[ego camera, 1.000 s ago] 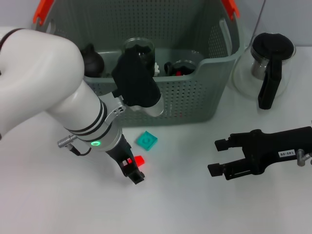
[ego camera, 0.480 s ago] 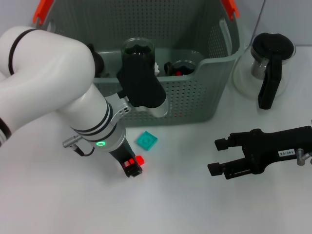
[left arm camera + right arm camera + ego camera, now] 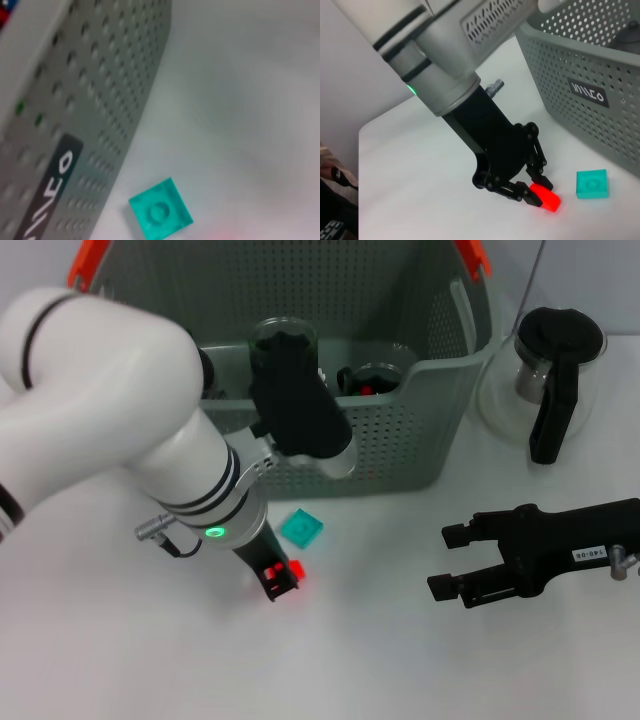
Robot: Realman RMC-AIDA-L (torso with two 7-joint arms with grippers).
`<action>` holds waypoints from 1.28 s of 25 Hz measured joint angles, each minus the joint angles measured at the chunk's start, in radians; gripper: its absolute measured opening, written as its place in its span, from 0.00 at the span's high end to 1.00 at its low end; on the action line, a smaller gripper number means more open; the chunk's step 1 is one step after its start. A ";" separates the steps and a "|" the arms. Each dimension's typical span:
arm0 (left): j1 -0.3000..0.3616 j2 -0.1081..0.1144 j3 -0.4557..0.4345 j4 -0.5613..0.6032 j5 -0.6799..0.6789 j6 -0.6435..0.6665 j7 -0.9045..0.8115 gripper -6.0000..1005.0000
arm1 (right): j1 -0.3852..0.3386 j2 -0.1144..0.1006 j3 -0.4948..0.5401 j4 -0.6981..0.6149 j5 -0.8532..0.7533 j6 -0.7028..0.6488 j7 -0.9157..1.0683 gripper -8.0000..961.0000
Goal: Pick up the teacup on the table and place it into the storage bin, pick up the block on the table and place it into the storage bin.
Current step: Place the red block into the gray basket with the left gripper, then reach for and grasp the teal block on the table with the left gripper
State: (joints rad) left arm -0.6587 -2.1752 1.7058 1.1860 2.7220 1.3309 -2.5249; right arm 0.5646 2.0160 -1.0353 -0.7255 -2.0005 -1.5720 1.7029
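red block (image 3: 546, 198) pinched in left claw (image 3: 536, 190) on table (image 3: 380, 660)

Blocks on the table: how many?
2. The red block sits between the left gripper's fingertips, on the table in front of the bin. The teal block lies free between it and the bin wall. The arm may hide more.

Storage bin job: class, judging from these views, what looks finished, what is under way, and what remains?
Done, probably: a glass cup already sits inside the storage bin. In hand: the left hand is low on the table, its fingers closed on a red block. Left: lifting that block into the bin; a teal block lies loose on the table before the bin. The right hand waits open off to the side.
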 joint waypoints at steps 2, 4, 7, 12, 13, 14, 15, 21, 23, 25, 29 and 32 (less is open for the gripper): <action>0.013 0.000 -0.010 0.083 -0.027 0.077 -0.008 0.80 | -0.001 -0.001 0.000 0.000 0.000 0.000 0.002 0.04; 0.026 0.000 -0.039 0.186 -0.092 0.180 -0.009 0.80 | -0.002 -0.003 0.000 0.000 0.000 -0.001 0.007 0.04; 0.019 0.004 -0.198 0.356 -0.341 0.390 0.025 0.80 | -0.001 -0.006 0.000 0.000 0.000 -0.003 0.013 0.04; -0.095 0.024 -0.565 0.407 -0.612 0.525 0.079 0.81 | -0.004 -0.010 0.000 0.000 0.000 -0.006 0.013 0.04; -0.126 0.037 -0.627 0.385 -0.618 0.499 0.097 0.81 | -0.004 -0.011 -0.001 0.000 0.000 -0.009 0.013 0.04; -0.154 0.052 -0.674 0.355 -0.609 0.461 0.108 0.81 | -0.004 -0.011 -0.002 0.000 0.000 -0.009 0.013 0.04; -0.177 0.073 -0.693 0.298 -0.596 0.395 0.110 0.81 | -0.003 -0.011 -0.003 0.000 0.000 -0.010 0.013 0.04; -0.288 0.160 -0.700 -0.084 -0.501 0.006 0.109 0.80 | -0.002 -0.007 -0.005 0.000 -0.012 -0.011 0.013 0.04; -0.304 0.158 -0.697 -0.128 -0.460 -0.070 0.114 0.77 | -0.002 -0.007 -0.005 0.000 -0.012 -0.014 0.014 0.04; -0.307 0.146 -0.695 -0.121 -0.433 -0.100 0.115 0.70 | -0.001 -0.006 -0.004 0.000 -0.012 -0.016 0.014 0.04; -0.288 0.128 -0.706 -0.028 -0.453 -0.055 0.119 0.56 | -0.002 -0.008 -0.001 0.000 -0.012 -0.016 0.013 0.04; -0.227 0.110 -0.709 0.121 -0.598 0.112 0.188 0.43 | -0.002 -0.009 0.000 -0.001 -0.012 -0.016 0.013 0.04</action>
State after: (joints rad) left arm -0.8853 -2.0650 0.9964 1.3066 2.1239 1.4429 -2.3364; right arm 0.5627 2.0065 -1.0352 -0.7263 -2.0128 -1.5882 1.7163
